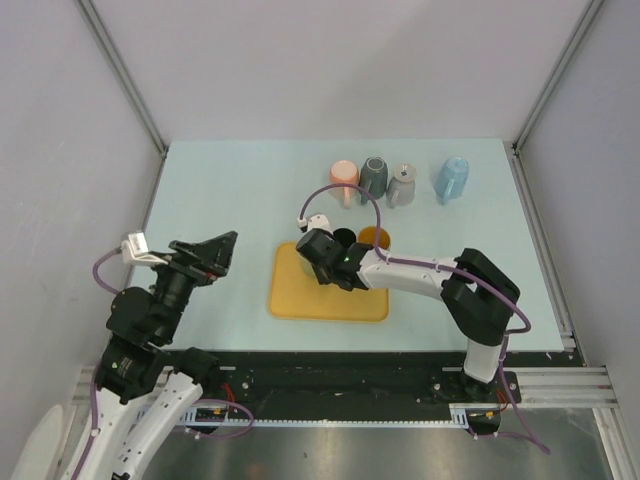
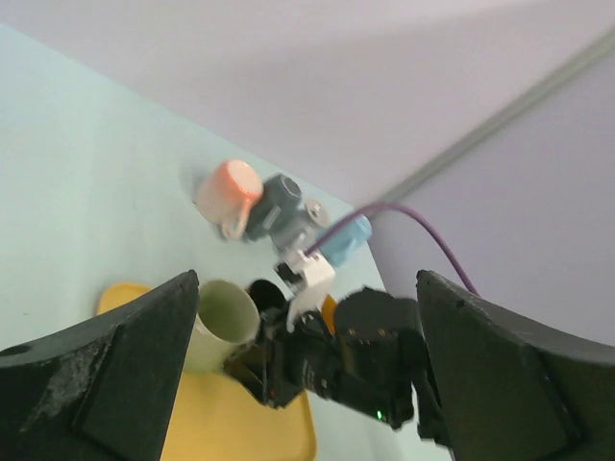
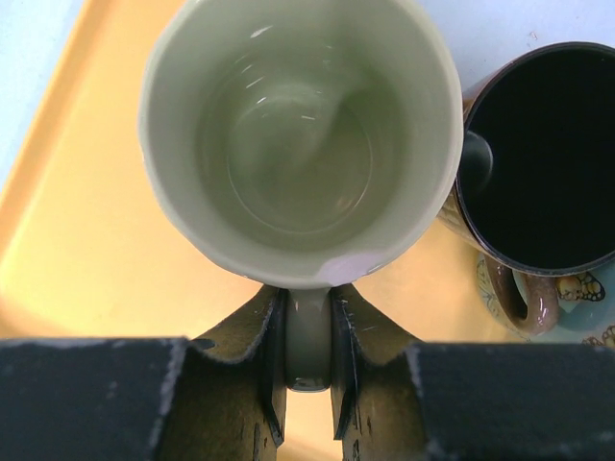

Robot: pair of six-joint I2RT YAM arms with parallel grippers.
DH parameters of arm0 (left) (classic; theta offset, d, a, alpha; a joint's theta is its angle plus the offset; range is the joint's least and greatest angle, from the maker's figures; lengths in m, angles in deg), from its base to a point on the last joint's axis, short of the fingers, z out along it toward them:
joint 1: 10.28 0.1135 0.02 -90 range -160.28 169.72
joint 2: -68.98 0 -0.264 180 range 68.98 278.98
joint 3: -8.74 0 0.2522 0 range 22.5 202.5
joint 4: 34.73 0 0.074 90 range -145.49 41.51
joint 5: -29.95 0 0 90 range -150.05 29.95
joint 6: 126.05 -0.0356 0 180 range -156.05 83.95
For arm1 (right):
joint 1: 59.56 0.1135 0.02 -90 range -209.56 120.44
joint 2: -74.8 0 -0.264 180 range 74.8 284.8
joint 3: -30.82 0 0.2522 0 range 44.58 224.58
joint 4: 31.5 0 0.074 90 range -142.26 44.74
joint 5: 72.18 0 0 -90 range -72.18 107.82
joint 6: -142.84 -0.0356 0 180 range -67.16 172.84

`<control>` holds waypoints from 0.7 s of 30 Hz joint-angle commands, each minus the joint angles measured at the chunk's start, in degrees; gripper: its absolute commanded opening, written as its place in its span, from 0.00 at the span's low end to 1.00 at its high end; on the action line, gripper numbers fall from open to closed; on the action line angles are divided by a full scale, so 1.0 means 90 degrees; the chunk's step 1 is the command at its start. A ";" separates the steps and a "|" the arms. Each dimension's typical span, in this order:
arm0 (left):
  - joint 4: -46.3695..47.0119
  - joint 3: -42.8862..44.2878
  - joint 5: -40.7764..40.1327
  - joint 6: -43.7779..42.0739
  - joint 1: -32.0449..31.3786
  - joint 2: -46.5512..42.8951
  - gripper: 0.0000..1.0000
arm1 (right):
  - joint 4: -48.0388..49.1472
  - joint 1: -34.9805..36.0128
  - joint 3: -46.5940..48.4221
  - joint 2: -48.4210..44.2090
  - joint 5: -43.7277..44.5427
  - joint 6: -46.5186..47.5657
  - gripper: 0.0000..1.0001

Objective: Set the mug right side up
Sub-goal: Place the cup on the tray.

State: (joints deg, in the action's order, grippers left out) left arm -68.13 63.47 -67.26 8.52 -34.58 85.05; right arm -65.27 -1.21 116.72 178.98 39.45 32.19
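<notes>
- The left gripper (image 1: 220, 256) is hanging above the table (image 1: 210, 190) on the near left, well apart from everything else. Its fingers (image 2: 106, 384) are spreading wide and holding nothing.
- The right gripper (image 3: 307, 309) is reaching in from the right over the yellow tray (image 1: 285, 297). Its fingers (image 3: 258, 360) are standing close together and pinching the handle (image 3: 307, 338) of the pale green mug (image 3: 298, 144).
- The pale green mug is sitting over the far part of the tray, its mouth facing the right wrist camera and showing an empty inside. From the left wrist camera it is looking tilted; I cannot tell whether its base is touching the tray.
- A black mug (image 3: 538, 158) is standing mouth up just beside the green one, on its right in the wrist view, at the tray's far edge.
- A brown mug (image 1: 375, 238) is sitting next to the black one.
- Four more mugs are lying in a row near the far edge of the table: pink (image 1: 344, 182), dark grey (image 1: 374, 177), light grey (image 1: 402, 185) and blue (image 1: 452, 178).
</notes>
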 commanded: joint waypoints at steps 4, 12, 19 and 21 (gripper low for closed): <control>0.0131 -0.0070 -0.1368 -0.0207 0.0024 0.0079 0.98 | 0.0700 -0.0077 0.0403 0.0104 0.0283 0.0087 0.00; 0.0122 -0.0128 -0.1270 -0.0168 0.0024 0.0225 0.98 | 0.0817 -0.0204 0.0403 0.0260 0.0155 0.0048 0.00; 0.0131 -0.0187 -0.1260 -0.0139 0.0033 0.0323 0.98 | 0.0710 -0.0311 0.0403 0.0309 0.0312 0.0096 0.00; 0.0122 -0.0187 -0.1260 -0.0139 0.0033 0.0352 0.98 | 0.0642 -0.0311 0.0403 0.0309 0.0389 0.0116 0.00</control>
State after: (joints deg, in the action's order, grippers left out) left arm -68.31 61.88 -77.86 7.82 -34.53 87.41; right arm -61.27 -3.38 117.46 181.40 39.45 32.46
